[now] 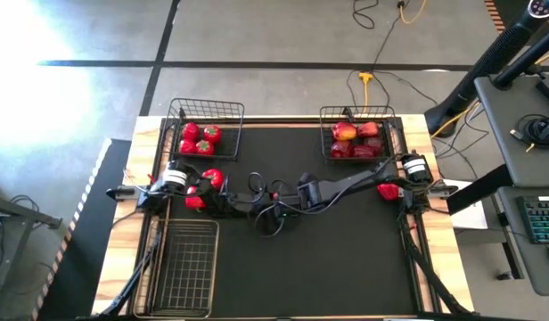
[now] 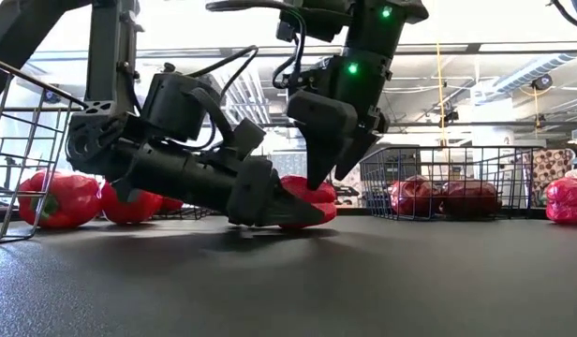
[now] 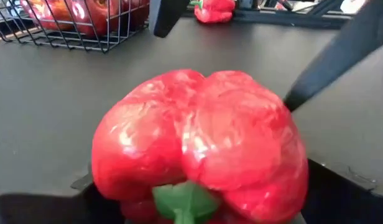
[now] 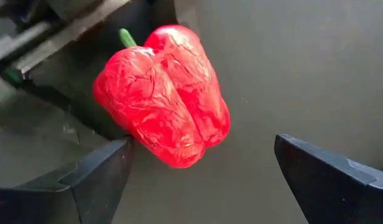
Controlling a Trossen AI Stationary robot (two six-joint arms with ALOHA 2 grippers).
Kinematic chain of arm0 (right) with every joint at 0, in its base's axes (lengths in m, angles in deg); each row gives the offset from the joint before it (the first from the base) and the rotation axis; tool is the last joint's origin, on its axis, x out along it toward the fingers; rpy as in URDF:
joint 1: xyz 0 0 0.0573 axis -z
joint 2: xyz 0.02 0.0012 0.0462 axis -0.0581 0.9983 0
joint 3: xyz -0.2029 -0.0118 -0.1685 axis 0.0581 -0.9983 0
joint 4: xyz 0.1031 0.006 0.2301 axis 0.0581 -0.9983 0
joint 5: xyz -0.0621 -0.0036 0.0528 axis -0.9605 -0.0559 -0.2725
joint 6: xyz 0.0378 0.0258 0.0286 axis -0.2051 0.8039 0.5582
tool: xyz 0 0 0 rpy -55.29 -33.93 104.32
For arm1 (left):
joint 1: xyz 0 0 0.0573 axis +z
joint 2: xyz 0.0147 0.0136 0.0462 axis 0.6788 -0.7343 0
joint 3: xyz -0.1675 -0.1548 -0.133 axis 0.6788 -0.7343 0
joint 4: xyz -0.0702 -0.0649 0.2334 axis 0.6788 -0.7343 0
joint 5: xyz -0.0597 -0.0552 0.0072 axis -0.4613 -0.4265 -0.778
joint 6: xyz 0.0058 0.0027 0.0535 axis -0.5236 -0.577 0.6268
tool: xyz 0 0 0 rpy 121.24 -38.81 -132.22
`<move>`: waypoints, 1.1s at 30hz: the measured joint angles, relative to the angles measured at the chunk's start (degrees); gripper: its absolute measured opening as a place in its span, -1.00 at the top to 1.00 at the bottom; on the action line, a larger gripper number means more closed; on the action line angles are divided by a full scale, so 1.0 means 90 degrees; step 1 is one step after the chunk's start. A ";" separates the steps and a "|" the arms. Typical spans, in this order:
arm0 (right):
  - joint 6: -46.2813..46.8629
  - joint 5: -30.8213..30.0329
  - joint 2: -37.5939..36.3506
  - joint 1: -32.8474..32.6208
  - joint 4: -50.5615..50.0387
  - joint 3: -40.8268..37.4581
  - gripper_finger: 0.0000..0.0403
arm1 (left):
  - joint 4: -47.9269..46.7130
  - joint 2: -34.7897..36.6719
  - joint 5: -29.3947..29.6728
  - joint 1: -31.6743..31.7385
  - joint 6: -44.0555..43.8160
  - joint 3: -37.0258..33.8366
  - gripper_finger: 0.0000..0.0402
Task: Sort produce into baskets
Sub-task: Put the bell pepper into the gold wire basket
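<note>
A red bell pepper (image 1: 276, 193) with a green stem lies at the middle of the black mat (image 1: 346, 250). My left gripper (image 2: 260, 208) reaches in low from the table's left and is shut on the pepper (image 3: 204, 143). My right gripper (image 4: 203, 152) is open and points down over the pepper (image 4: 163, 93), with one finger on each side. The far left basket (image 1: 203, 134) holds red tomatoes and peppers. The far right basket (image 1: 359, 138) holds apples and other red items. The long basket (image 1: 187, 263) stands near left. My left gripper holds the pepper at its stem end (image 3: 110, 180), one finger on each side. The fingers come in nearly level from the table's left. The pepper lies on its side, low on or just above the mat (image 2: 303, 217). My right gripper's one finger (image 4: 101, 171) stands right beside the pepper; I cannot tell whether it touches it.
Loose red produce lies by the left arm's base (image 1: 210, 178) and below it (image 1: 194, 201). One more red piece lies by the right arm's base (image 1: 389, 190). Cables loop on the arms. The near half of the mat is bare.
</note>
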 joint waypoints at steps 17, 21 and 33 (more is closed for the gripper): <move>0.0118 -0.1621 -0.0637 -0.0672 0.0159 -0.0057 -0.89 | 0.0055 0.0901 0.0269 0.0165 0.0202 -0.0701 -0.22; -0.0004 -0.2592 -0.0595 -0.1203 0.0702 -0.0206 -0.89 | -0.0374 0.2093 0.0767 0.0370 0.0348 -0.1338 -0.26; 0.0003 -0.3946 -0.0576 -0.1787 0.1919 -0.1420 -0.89 | -0.4974 0.5684 0.1057 0.1604 0.0561 -0.1135 -0.23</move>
